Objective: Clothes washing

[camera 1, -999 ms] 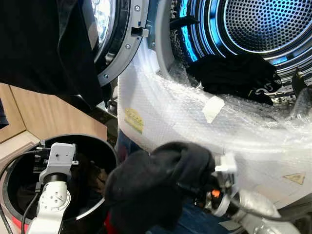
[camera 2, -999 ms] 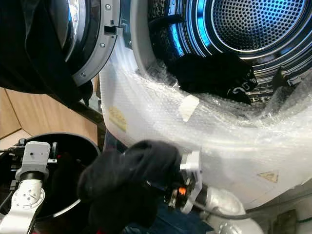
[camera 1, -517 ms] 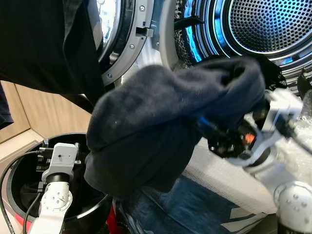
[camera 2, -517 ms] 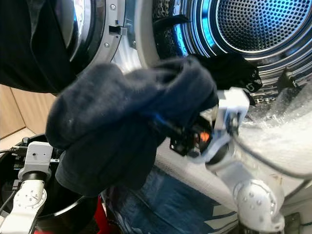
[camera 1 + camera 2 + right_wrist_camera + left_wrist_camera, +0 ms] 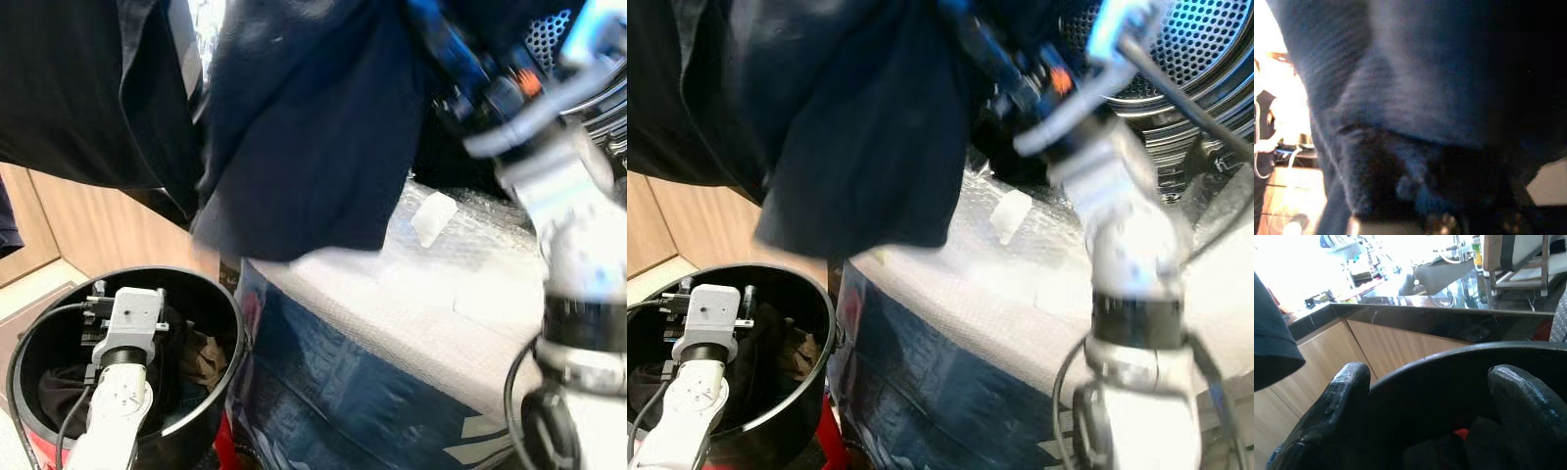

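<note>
While the right end effector (image 5: 441,44) is blurred by motion, it is seen raised high before the open washing machine drum of perforated steel lit blue (image 5: 1205,44), pinching a large dark navy fabric garment (image 5: 304,127). The garment is draped from that end effector and hangs down over the machine's opening, its lower edge just above the white bubble wrap covering the front of the machine (image 5: 451,294). Half a second ago the same garment was held lower, bunched at the level of the drum's lip; a second ago it was lower still, near the bucket. In the right wrist view the navy cloth (image 5: 1415,98) is pressed close against the camera, and the fingers cannot be made out there.

The left end effector (image 5: 1444,421) is held inside the round black plastic bucket (image 5: 220,304) at lower left, its two black fingers (image 5: 1332,416) spread apart with the bucket's far rim seen between them. Its place is unchanged from the earlier frames. Dark clothes (image 5: 59,397) lie in the bottom of the bucket.

Another dark cloth (image 5: 88,88) is draped over the open round machine door at upper left. A light wooden cabinet front (image 5: 78,235) is seen behind the bucket.
</note>
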`<state>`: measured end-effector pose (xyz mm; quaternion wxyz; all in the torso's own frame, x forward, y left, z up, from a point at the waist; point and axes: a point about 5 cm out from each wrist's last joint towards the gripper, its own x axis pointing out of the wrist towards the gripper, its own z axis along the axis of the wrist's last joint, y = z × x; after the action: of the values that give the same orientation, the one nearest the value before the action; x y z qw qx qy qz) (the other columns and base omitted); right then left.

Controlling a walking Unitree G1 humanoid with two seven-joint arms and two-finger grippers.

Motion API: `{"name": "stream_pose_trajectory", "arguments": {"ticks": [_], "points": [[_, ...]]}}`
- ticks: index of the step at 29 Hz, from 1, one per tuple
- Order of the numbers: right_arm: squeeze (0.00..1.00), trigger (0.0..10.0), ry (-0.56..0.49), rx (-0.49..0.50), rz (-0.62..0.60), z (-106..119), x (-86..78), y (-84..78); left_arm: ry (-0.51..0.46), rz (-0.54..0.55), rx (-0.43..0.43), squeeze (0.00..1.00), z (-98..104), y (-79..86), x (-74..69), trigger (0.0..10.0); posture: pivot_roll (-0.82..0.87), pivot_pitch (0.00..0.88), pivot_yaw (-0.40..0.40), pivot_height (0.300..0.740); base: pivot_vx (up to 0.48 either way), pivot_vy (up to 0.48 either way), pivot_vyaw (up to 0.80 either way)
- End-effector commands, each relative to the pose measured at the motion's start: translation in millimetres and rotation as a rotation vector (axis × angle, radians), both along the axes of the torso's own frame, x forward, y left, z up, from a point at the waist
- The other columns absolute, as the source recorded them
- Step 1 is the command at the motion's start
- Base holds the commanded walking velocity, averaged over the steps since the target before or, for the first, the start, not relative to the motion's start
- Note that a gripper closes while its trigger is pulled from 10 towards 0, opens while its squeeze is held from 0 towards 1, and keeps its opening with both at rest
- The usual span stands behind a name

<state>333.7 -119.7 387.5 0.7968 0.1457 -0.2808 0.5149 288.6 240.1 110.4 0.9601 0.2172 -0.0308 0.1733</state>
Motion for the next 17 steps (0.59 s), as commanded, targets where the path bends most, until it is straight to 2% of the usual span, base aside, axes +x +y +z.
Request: {"name": "stream_pose_trajectory", "arguments": {"ticks": [1,2,9,11,14,17], "points": [[0.0,0.0,-0.021,0.044,-0.086,18,11.4,-8.9,-0.006,-0.023,-0.012,0.0,0,-7.8,2.5,10.0,0.15,0.0,-0.171,0.74,0.0,0.0,0.0],[0.0,0.0,-0.015,0.062,-0.122,25,18.2,-11.1,-0.008,-0.019,-0.015,0.0,0,-7.9,2.0,10.0,0.15,0.0,-0.169,0.74,0.0,0.0,0.0],[0.0,0.0,0.006,0.195,-0.253,52,35.2,-30.4,-0.008,-0.015,-0.026,0.0,-2,-9.7,0.0,10.0,0.16,0.0,-0.174,0.74,0.0,0.0,0.0],[0.0,0.0,0.067,0.29,-0.331,63,44.0,-48.6,-0.006,-0.016,-0.029,0.0,-2,-10.9,0.5,10.0,0.16,0.0,-0.179,0.74,0.0,0.0,0.0],[0.0,0.0,0.095,0.306,-0.393,63,48.7,-57.7,-0.008,-0.019,-0.029,0.0,-2,-11.8,1.0,10.0,0.16,0.0,-0.178,0.74,0.0,0.0,0.0],[0.0,0.0,0.146,0.299,-0.54,63,55.1,-67.8,-0.011,-0.019,-0.029,0.0,-1,-12.0,1.3,10.0,0.16,0.0,-0.179,0.74,0.0,0.0,0.0]]}}
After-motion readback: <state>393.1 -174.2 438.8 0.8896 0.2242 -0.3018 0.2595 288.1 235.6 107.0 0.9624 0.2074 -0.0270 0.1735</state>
